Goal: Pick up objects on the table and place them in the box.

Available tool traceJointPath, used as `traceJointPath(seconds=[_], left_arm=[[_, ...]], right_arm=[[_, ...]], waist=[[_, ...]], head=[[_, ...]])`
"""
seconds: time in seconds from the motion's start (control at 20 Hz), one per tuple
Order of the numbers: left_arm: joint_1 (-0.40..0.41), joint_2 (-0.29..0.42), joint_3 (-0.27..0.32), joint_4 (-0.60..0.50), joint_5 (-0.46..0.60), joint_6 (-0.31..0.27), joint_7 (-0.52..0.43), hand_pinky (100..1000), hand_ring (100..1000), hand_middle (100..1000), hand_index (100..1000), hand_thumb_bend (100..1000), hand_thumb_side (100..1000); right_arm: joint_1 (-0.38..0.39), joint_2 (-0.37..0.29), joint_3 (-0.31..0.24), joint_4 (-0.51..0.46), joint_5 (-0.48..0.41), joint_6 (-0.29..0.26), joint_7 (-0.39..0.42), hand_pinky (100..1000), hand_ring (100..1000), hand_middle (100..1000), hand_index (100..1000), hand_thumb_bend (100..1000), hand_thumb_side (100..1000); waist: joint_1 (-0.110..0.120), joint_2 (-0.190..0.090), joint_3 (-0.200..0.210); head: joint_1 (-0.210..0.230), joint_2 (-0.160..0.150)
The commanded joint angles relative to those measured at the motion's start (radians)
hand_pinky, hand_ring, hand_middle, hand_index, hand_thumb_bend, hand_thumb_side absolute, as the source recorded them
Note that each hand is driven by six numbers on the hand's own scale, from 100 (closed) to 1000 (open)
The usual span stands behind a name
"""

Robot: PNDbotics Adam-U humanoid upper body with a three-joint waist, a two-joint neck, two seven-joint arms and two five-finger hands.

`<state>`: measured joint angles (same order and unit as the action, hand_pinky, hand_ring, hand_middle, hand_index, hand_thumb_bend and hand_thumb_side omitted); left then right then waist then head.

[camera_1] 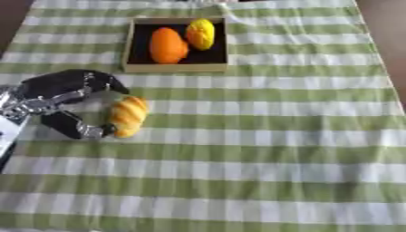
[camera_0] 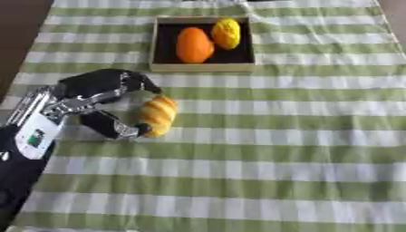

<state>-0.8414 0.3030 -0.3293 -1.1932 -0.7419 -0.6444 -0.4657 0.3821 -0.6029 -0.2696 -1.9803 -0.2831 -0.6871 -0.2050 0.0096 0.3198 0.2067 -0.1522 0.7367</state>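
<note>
In the left eye view, the left hand (camera_0: 95, 97) comes in from the left side. It is black with shiny silver parts. Its fingers (camera_0: 131, 81) reach to the top of a bread roll (camera_0: 158, 115) and its thumb (camera_0: 119, 129) reaches to the bottom end. So the hand is still open at the bread roll, with the roll not yet pinched between fingers and thumb. The bread roll is long and golden yellow, with lines across its top. It stands nearly straight up and down in the picture, on the cloth (camera_0: 277, 149) that covers the surface. The cloth has green and white stripes.

Farther back is the box (camera_0: 202, 67). It has pale wooden sides and a dark inside. In it lie an orange fruit (camera_0: 193, 44) and a bumpy yellow fruit (camera_0: 226, 33), side by side and touching. The box is well apart from the hand and the roll.

In the right eye view, the same left hand (camera_1: 60, 93) shows at the left edge, cut off a bit more. Its fingers and thumb stand open at the bread roll (camera_1: 127, 117) the same way. The box (camera_1: 174, 67) sits up top with both fruits inside.

The right hand does not show in either view.
</note>
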Motion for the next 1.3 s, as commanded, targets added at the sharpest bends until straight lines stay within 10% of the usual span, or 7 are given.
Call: traceJointPath(seconds=[0.05, 0.75, 0.85, 1.0, 1.3], left_arm=[[-0.030, -0.006, -0.001, 0.005, -0.027, -0.179, -0.162, 889, 864, 762, 893, 368, 609], [-0.038, -0.029, -0.011, 0.065, -0.169, -0.176, -0.125, 786, 789, 675, 874, 303, 508], [-0.037, -0.032, -0.013, 0.065, -0.174, -0.175, -0.120, 734, 748, 622, 873, 283, 455], [-0.037, -0.034, -0.011, 0.066, -0.170, -0.162, -0.116, 638, 669, 552, 843, 279, 150], [-0.038, -0.033, -0.014, 0.048, -0.099, -0.114, -0.114, 591, 630, 524, 806, 114, 187]], right_arm=[[0.000, -0.013, -0.003, -0.020, 0.007, 0.008, 0.003, 1000, 1000, 716, 772, 100, 470], [0.004, -0.005, 0.006, -0.020, 0.008, 0.012, 0.014, 1000, 1000, 712, 770, 100, 470], [0.005, -0.004, 0.008, -0.020, 0.011, 0.016, 0.016, 1000, 1000, 712, 770, 100, 470], [0.005, -0.001, 0.010, -0.020, 0.014, 0.020, 0.017, 1000, 1000, 711, 770, 100, 470], [0.007, 0.002, 0.014, -0.020, 0.017, 0.029, 0.018, 1000, 1000, 709, 769, 100, 470]], waist=[[-0.002, -0.015, -0.001], [0.005, -0.018, -0.004], [0.004, -0.018, -0.004], [0.004, -0.018, -0.004], [0.003, -0.020, -0.003]], head=[[0.001, -0.011], [-0.001, -0.012], [-0.002, -0.012], [-0.003, -0.013], [-0.006, -0.015]])
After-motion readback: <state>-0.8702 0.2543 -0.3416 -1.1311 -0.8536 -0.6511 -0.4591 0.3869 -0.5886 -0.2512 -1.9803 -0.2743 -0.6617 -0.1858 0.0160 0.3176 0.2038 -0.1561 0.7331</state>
